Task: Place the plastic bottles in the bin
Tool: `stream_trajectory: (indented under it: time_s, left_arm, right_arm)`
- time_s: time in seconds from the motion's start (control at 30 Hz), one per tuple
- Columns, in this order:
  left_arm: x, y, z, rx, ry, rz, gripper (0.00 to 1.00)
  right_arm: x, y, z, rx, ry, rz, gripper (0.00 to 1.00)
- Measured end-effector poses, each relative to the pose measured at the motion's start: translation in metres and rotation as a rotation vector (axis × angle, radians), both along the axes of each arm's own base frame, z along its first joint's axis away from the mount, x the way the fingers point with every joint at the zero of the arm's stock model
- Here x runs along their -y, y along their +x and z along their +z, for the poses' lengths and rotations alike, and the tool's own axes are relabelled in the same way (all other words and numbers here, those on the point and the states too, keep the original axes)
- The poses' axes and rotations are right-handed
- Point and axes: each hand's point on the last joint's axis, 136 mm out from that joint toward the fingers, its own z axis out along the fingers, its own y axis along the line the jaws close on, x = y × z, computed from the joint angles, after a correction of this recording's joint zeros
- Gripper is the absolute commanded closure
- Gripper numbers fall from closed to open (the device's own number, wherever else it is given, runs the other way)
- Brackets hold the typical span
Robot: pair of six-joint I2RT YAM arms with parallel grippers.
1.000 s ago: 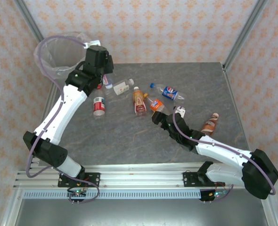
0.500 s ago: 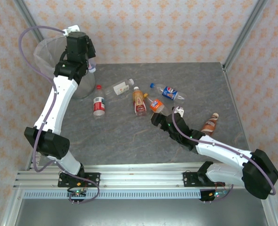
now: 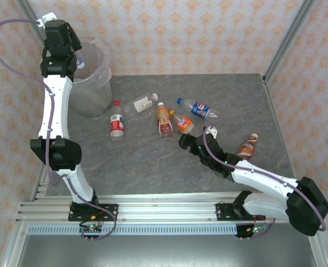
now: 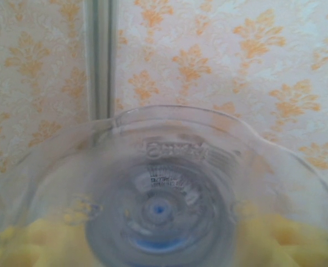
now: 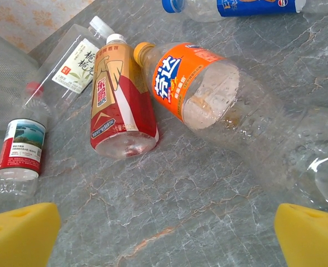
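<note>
Surface: a grey marbled slab (image 3: 153,161) with papered walls around it; six bottles lie loose across its middle and right.
Left arm: the left arm (image 3: 55,111) stands tall and nearly straight, reaching to the far left corner with its wrist up beside the bin's rim.
Right arm: the right arm (image 3: 258,178) lies low across the surface, stretched towards the cluster of bottles.
Bin: the bin (image 3: 94,94) is a round grey basket in the far left corner, with a crinkly clear bag (image 3: 100,50) folded over its rim.
Left jaws: the left jaws are part-closed on a clear bottle, a yellow pad (image 4: 36,239) on each side of it.
Right jaws: the right jaws are spread wide with nothing between the yellow pads (image 5: 19,233), just short of the orange-labelled bottle.
Held bottle: the held bottle (image 4: 158,189) is clear, its base turned towards the left wrist camera (blurry up close, a blue spot at the centre); from above it sits at the bin's rim.
Orange-labelled bottle: the orange-labelled bottle (image 5: 208,89) lies on its side, orange cap pointing away from the right jaws.
Red-and-gold bottle: the red-and-gold bottle (image 5: 117,100) has a white cap and lies just beside the orange one.
Blue-labelled bottle: the blue-labelled bottle (image 5: 253,5) lies beyond the orange one.
White-labelled bottle: the white-labelled bottle (image 5: 78,64) is clear and lies near the red-and-gold one.
Red-capped bottle: the red-capped bottle (image 5: 19,147) lies nearest the bin.
Brown bottle: the brown bottle (image 3: 247,147) lies alone to the right, well apart from the rest.
</note>
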Motion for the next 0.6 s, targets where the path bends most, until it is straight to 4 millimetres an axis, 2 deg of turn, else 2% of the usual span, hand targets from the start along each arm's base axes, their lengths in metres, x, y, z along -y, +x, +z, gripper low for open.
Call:
stream_trajectory:
  time_s: [0.17,0.3,0.4,0.6]
  left_arm:
    - [-0.008,0.014,-0.03,-0.101,0.032,0.003,0.43]
    - [-0.014,0.027,-0.068,-0.198,0.026,0.002,0.43]
    - [-0.022,0.032,-0.099,-0.28,0.013,0.015,0.43]
    - [-0.037,0.032,-0.138,-0.396,0.0,0.063,0.43]
  right_arm:
    - [0.0,0.0,0.0,0.0,-0.001,0.001,0.01]
    - [0.0,0.0,0.0,0.0,-0.001,0.001,0.01]
    - [0.0,0.0,0.0,0.0,-0.001,0.0,0.01]
    - [0.001,-0.001,0.001,0.002,0.0,0.0,0.01]
